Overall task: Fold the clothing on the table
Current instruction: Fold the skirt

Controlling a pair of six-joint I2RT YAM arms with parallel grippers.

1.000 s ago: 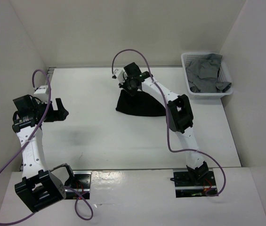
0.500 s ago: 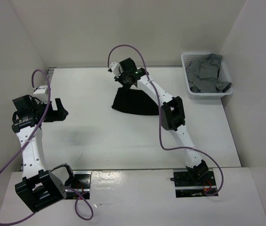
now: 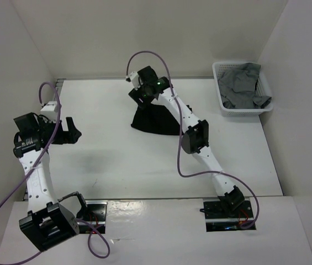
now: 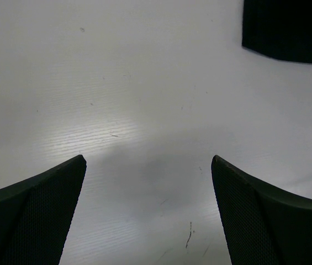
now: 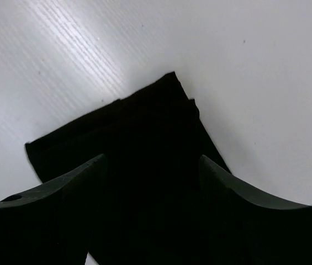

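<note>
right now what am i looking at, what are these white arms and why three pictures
Two robot arms are bolted at the near edge of a table. The big picture looks down from above and behind them; the other two come from a camera on each wrist, so the dark wedges are that arm's own fingers. Black clothing lies on the table, folded over. The right tool hangs over it, jaws apart, holding nothing. The left tool is open over bare table. A white basket at the far right holds a grey garment.

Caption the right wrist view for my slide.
Open fingers of the right gripper above the black clothing on the white table.
</note>
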